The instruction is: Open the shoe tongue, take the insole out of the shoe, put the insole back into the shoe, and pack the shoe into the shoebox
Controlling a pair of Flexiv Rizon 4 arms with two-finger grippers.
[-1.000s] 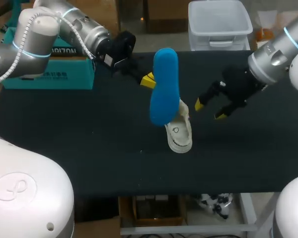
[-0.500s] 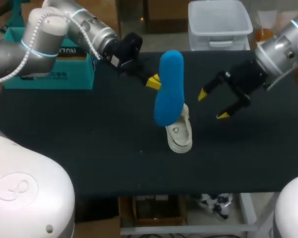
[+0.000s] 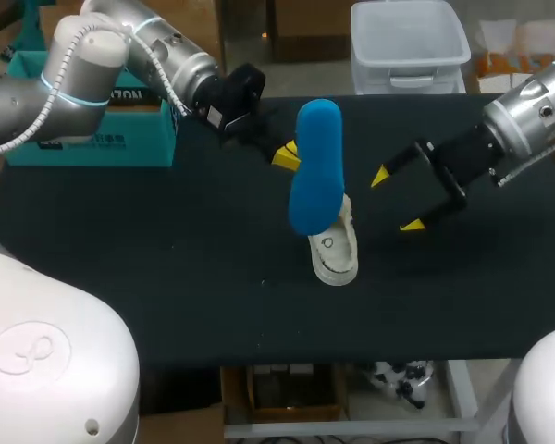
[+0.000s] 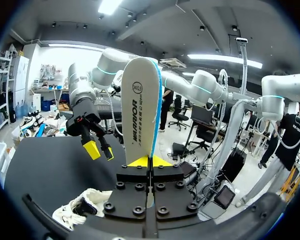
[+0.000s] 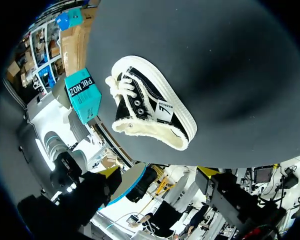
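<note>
My left gripper [image 3: 286, 154] is shut on the edge of a blue insole [image 3: 314, 168] and holds it up on end above the table. In the left wrist view the insole's [image 4: 140, 112] pale underside rises from between my yellow tips [image 4: 150, 161]. Just below and in front of it, a low sneaker [image 3: 334, 246] with a white sole lies on the dark table [image 3: 166, 268]. The right wrist view shows the sneaker's [image 5: 151, 109] black upper and open mouth. My right gripper [image 3: 397, 200] hangs open to the right of the shoe and insole, holding nothing; it also shows in the left wrist view [image 4: 97, 149].
A teal shoebox [image 3: 92, 141] stands at the table's back left, behind my left arm; it shows past the shoe in the right wrist view [image 5: 83, 95]. Bare dark tabletop lies in front of the shoe and to both sides.
My right gripper has turned almost in place, staying open. The left gripper has carried the insole slightly to the right.
</note>
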